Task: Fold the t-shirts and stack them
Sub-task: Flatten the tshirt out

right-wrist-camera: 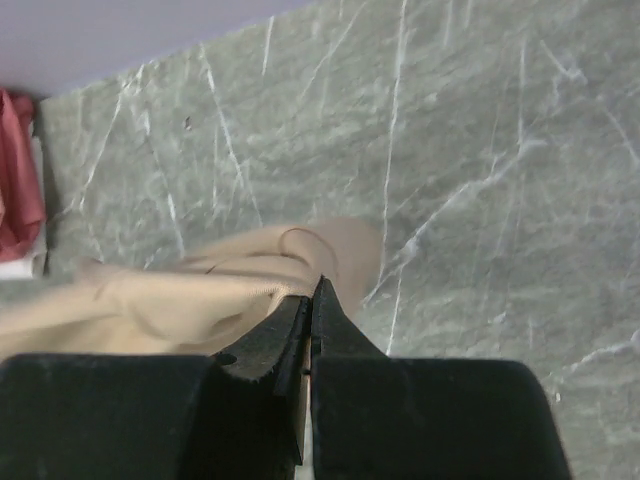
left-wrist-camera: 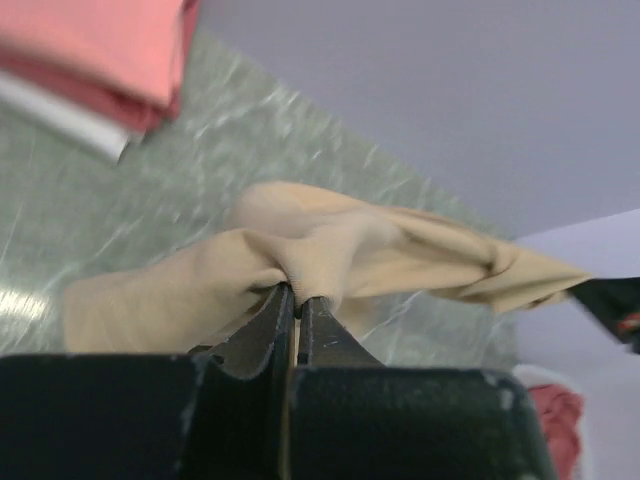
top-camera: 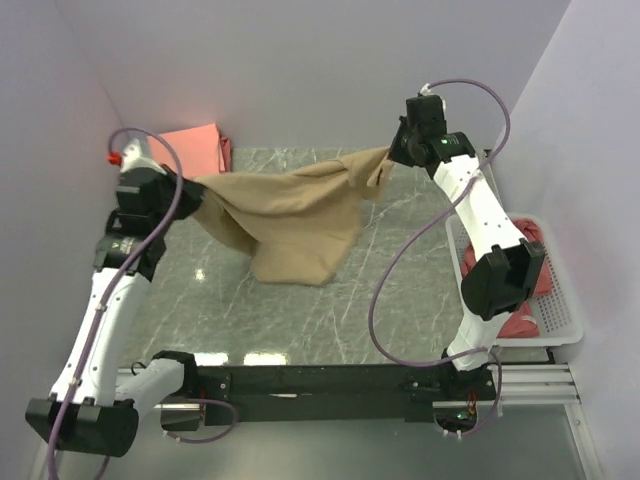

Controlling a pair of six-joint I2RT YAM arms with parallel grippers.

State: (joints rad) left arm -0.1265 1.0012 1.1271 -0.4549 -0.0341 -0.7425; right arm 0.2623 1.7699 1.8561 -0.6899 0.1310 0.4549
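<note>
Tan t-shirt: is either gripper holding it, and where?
Both: left gripper and right gripper each pinch a bunched edge at opposite ends of the tan t-shirt.

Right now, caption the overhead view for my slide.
Left gripper and right gripper hold a tan t-shirt stretched between them over the table.

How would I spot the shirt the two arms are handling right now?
Start at the grey marble table between the arms. Above its far half hangs the tan t-shirt, pinched at either end by the left tool and the right tool. It alone is beige and unfolded; the folded stack at the far left corner and the clothes in the white basket are pink or red.
</note>
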